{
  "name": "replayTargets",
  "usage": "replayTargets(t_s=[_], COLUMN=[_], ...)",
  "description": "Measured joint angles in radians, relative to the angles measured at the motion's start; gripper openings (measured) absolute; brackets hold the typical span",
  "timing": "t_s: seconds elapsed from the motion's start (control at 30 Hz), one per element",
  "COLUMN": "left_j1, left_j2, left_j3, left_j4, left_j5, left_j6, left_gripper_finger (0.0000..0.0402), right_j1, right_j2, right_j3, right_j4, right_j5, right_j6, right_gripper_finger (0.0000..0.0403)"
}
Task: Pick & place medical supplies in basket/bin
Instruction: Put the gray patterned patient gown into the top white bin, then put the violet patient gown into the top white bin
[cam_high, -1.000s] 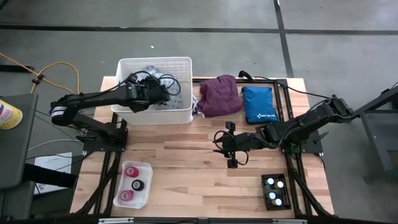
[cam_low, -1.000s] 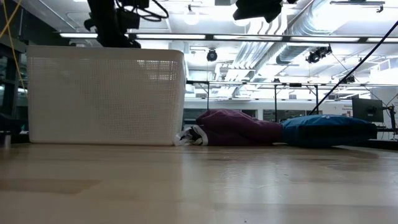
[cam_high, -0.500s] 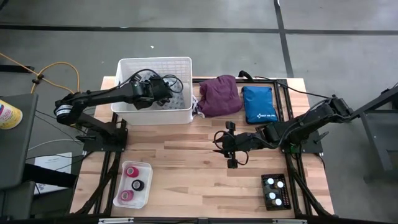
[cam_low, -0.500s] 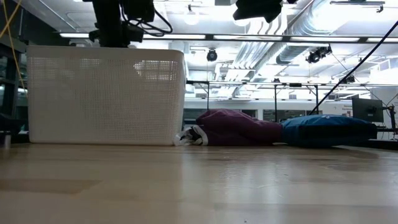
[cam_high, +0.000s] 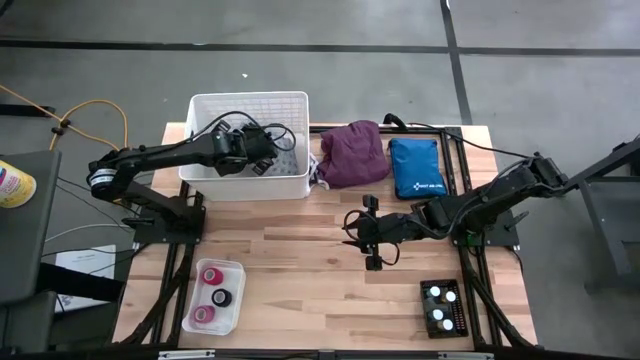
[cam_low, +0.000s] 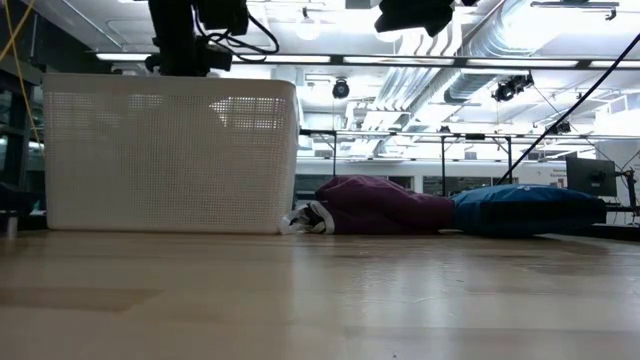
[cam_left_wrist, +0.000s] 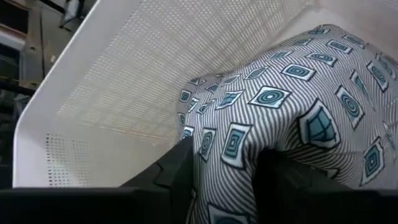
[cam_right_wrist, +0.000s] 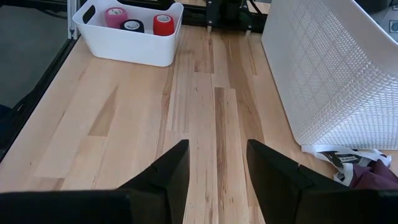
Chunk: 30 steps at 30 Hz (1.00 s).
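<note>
Patterned grey cloth garment (cam_left_wrist: 292, 118) sits inside the white basket (cam_high: 250, 100), draped between the left gripper (cam_left_wrist: 227, 177) fingers, grip unclear; fabric may snag and lift back out. Right gripper (cam_right_wrist: 217, 168) waits mid-bench, fingers parted, empty.

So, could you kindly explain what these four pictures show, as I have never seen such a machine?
It is a robot with two dark arms at a wooden table, filmed from above, from table level and from each wrist. The left gripper is inside the white basket, its fingers on either side of a patterned grey cloth. The right gripper waits open over bare wood. Also out: a purple cloth, a blue pouch, a small tub of tape rolls and a tray of vials.
</note>
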<state>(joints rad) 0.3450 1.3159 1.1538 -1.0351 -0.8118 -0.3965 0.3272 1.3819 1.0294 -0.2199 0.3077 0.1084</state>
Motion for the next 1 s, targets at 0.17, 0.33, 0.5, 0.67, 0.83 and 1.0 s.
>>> replayTargets(t_s=[0.17,0.33,0.5,0.67,0.83,1.0], left_j1=[0.0,0.0,0.0,-0.009,-0.024,-0.023], left_j2=[0.0,0.0,0.0,-0.033,-0.091,-0.145], left_j3=[0.0,0.0,0.001,0.026,0.043,0.044], left_j4=[-0.004,-0.008,-0.009,-0.012,-0.012,-0.013], left_j5=[0.018,0.018,0.018,0.04,0.068,0.104], left_j6=[0.002,0.003,0.005,0.028,0.042,0.043], left_gripper_finger=[0.0151,0.0152,0.0153,0.0153,0.0153,0.0153], right_j1=[0.0,0.0,0.0,0.0,0.0,0.0], right_j2=[0.0,0.0,0.0,0.0,0.0,0.0], right_j3=[0.0,0.0,0.0,0.0,0.0,0.0], right_j4=[0.0,0.0,0.0,0.0,0.0,0.0], right_j5=[0.0,0.0,0.0,0.0,0.0,0.0], right_j6=[0.0,0.0,0.0,0.0,0.0,0.0], right_gripper_finger=[0.0148,0.0148,0.0148,0.0148,0.0148,0.0148])
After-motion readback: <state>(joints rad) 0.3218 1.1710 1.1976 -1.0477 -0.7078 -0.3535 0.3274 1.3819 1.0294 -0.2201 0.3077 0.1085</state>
